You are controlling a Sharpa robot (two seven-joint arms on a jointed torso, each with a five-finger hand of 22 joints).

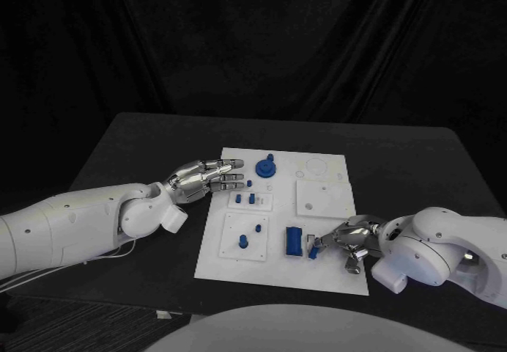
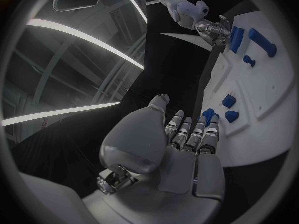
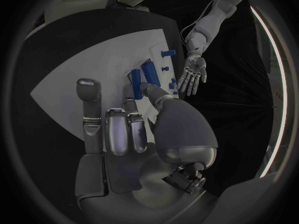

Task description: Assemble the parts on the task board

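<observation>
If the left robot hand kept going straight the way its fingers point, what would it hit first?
Probably the round blue part at the white task board's far end; the left robot hand points toward it, though height is unclear.

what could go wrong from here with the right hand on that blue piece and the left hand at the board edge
1. The right hand seems to pinch a narrow blue part by its fingertips; such a light grip might let it slip or tilt.
2. That part sits close beside the blue block, so a move could knock it.
3. The left hand, open at the task board edge, could nudge the board or the small blue pegs.
</observation>
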